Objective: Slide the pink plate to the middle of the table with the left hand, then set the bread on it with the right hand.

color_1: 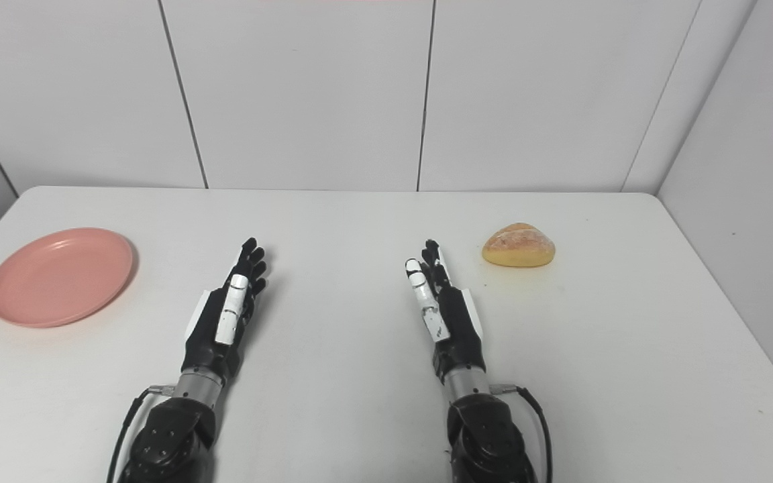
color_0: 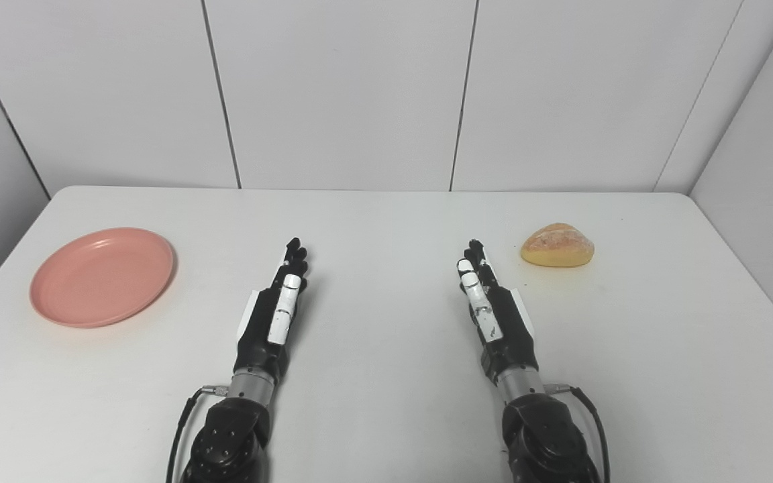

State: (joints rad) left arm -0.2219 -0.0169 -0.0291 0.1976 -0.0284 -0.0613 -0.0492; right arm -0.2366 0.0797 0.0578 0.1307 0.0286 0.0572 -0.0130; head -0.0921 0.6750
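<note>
I see the white desk (color_0: 386, 416) from the head cameras, with pale panelled walls (color_0: 346, 87) behind it and to either side. The pink plate (color_0: 102, 275) lies flat near the desk's left edge, well apart from everything else and nowhere near the middle yet. The bread (color_0: 557, 245), a small rounded golden loaf, sits on the desk surface toward the far right, not on the plate. My left hand (color_0: 278, 305) is held out over the desk left of centre, thumb side up, fingers extended forward and lying close alongside one another, holding nothing; it is well to the right of the plate, with bare desk between them. My right hand (color_0: 490, 305) mirrors it right of centre, fingers likewise stretched out straight and empty; its fingertips point toward the far wall, and the bread lies just beyond and to the right of them, near but not touching. Whether either hand touches the desk I cannot tell from these views. Both forearms enter from the bottom edge, each with a dark cable at the wrist.
</note>
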